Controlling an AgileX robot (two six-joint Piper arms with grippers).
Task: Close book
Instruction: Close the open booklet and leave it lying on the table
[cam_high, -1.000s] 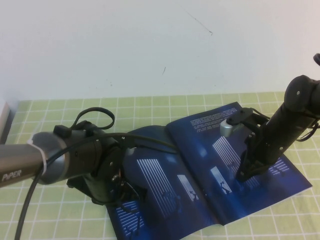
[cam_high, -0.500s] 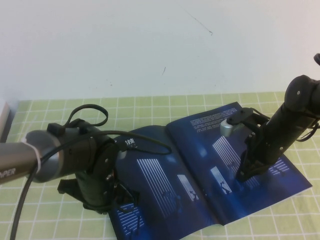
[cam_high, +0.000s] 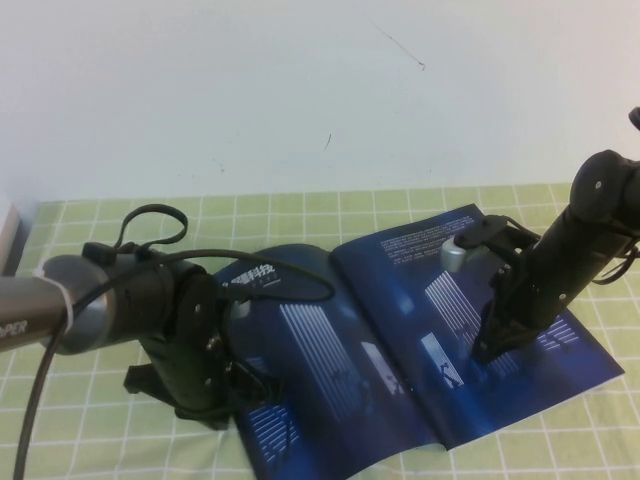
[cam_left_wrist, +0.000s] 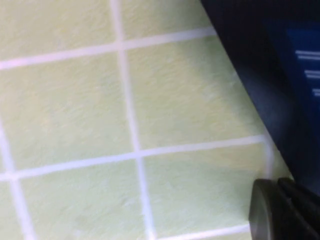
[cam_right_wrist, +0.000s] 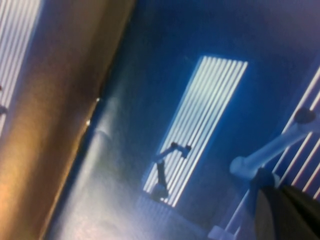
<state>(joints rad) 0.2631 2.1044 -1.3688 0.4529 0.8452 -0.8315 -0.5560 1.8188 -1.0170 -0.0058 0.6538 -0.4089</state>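
The book (cam_high: 400, 330) lies open on the green checked mat (cam_high: 90, 440), right of the middle, with its spine running from the far side down toward the mat's near edge. The right page lies flat. The left page bulges upward in a curve.

The left gripper (cam_high: 238, 395) sits low at the outer edge of the left page, toward the mat's near edge, and the arm hides whether its claw is apart or together. Since a second ago this arm has slid toward the mat's left edge and away from the spine. More of the left page now shows, including white lettering near its far edge. The left wrist view shows the page's dark edge over the green squares.

The right gripper (cam_high: 487, 352) has not moved. It points down onto the right page, its claw drawn together to a single tip on the paper.
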